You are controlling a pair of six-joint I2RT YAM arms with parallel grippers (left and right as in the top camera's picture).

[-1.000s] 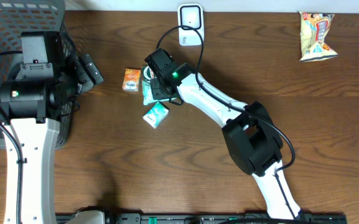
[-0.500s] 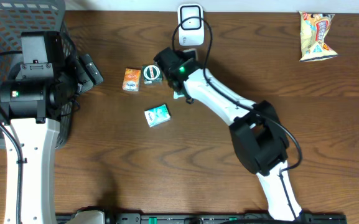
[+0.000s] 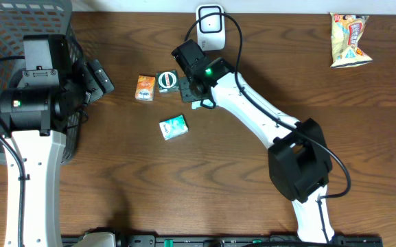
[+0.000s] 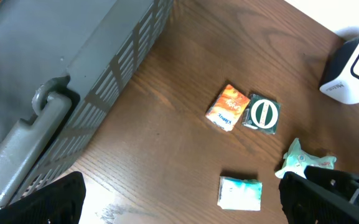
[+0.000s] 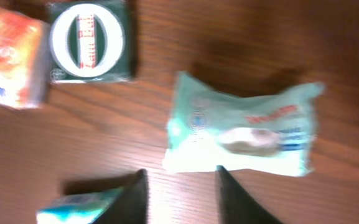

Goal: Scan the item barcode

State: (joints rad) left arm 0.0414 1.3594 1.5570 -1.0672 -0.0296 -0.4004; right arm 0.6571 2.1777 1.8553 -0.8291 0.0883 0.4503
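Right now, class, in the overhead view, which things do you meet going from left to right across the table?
Grey basket → orange packet → dark green packet → white scanner → snack bag.

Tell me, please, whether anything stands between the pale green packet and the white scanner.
Yes, my right gripper does: it is between the packet and the scanner. The dark green box and orange box sit aside.

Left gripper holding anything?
No, the left gripper is wide open, with the table and a packet showing between its sides.
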